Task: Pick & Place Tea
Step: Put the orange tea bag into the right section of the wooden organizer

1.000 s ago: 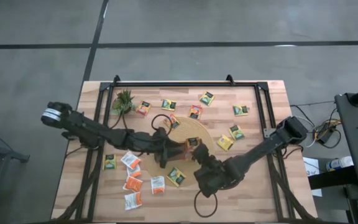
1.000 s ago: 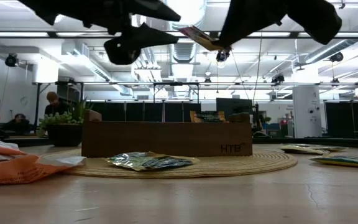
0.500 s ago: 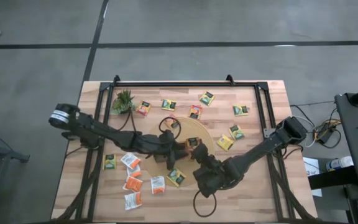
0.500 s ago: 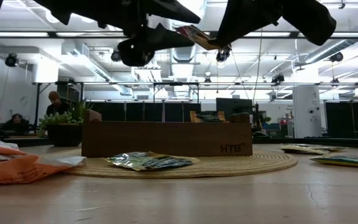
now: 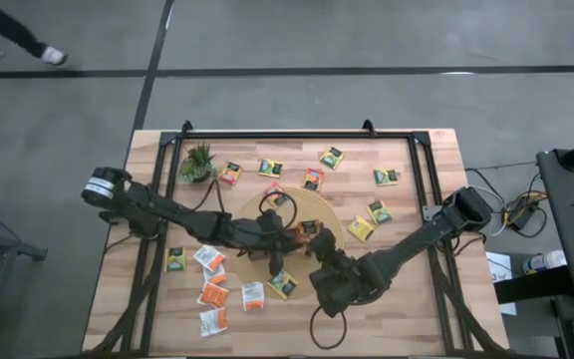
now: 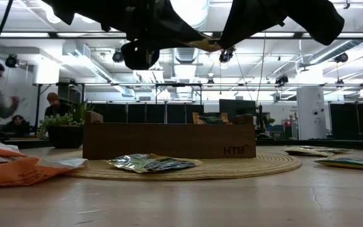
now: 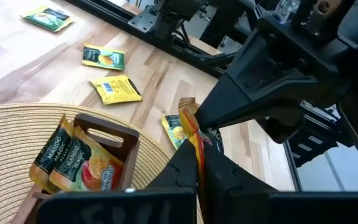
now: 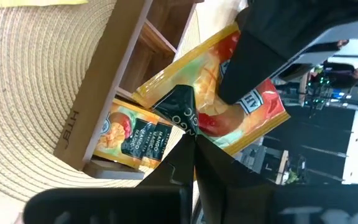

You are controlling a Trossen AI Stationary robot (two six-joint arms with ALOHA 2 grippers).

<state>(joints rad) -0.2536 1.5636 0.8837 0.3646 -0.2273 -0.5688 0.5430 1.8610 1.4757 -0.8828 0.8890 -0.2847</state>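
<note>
Both grippers pinch one sachet above the tray

Our left gripper [image 7: 194,163] and right gripper [image 8: 188,155] are each closed on the same sachet [image 8: 229,106], held in the air over the tray [image 8: 98,93]. From above, our arms hide most of it.

The light wooden slatted table [image 5: 436,289] carries a round woven straw mat [image 5: 339,224], a small green potted plant [image 5: 196,162] beside it, and scattered flat square tea sachets [image 5: 213,293] around the mat.
</note>
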